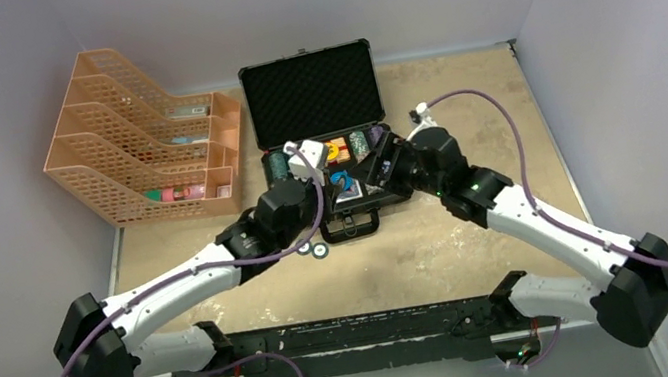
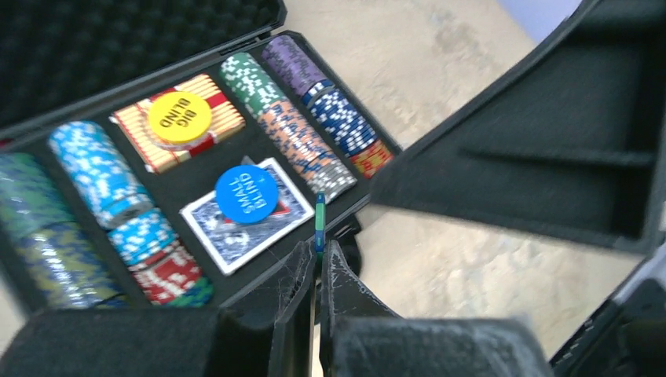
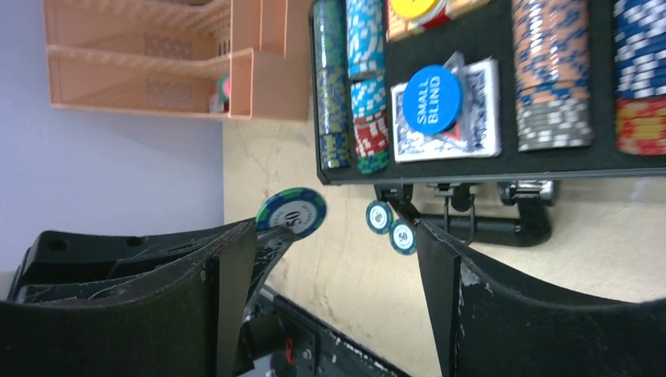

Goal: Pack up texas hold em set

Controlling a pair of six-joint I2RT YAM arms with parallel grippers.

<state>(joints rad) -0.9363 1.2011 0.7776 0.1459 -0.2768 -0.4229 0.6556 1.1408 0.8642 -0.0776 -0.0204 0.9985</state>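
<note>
Left pincer (image 2: 318,255): clamped shut on one chip (image 2: 319,220), pinched edge-on at the tips, near the case's front edge.
Right pincer (image 3: 338,236): stood wide open, empty.
Case (image 1: 310,91): lay open mid-surface, its rows nearly full.
Loose chips (image 3: 379,216): two lay flat on the surface (image 1: 479,236), just by the handle.
Handling: you likely had light, stiff, slick discs, so pinching across the flat faces looked safest.

left arm (image 1: 182,278) extended | left fingers (image 2: 294,275) pinched closed | right arm (image 1: 558,224) extended | right fingers (image 3: 463,287) spread wide
</note>
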